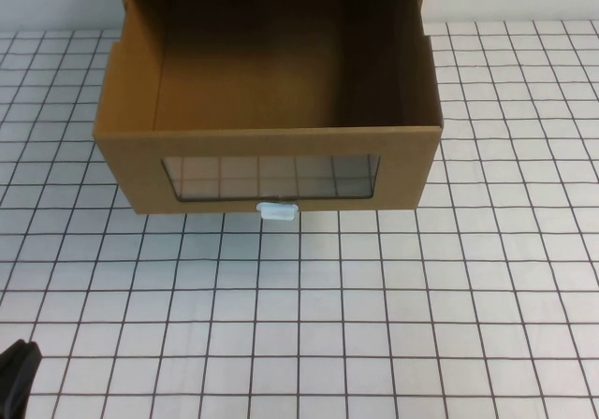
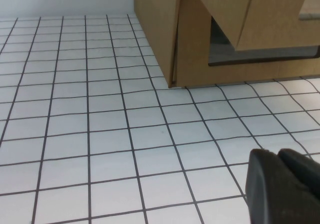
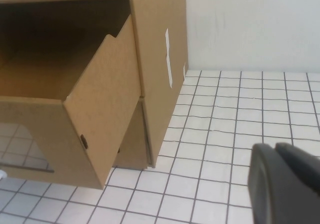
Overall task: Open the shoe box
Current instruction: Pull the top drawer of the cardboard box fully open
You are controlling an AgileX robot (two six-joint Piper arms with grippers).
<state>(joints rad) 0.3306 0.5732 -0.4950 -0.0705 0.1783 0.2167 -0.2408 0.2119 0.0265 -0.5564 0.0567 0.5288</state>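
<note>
I see the shoe box (image 1: 122, 110) at the far middle of the tabletop (image 1: 393, 325). It is plain matte brown cardboard, square-edged, and its drawer (image 1: 267, 143) stands slid out toward me, hollow inside. The drawer front has a clear rectangular window (image 1: 271, 177) and a small pale tab (image 1: 278, 211) at its lower edge. The tabletop is white with a dark square grid. My black left hand (image 2: 279, 156) is closed, near the front left corner. My right hand (image 3: 276, 151) is closed on nothing, off the box's right side.
</note>
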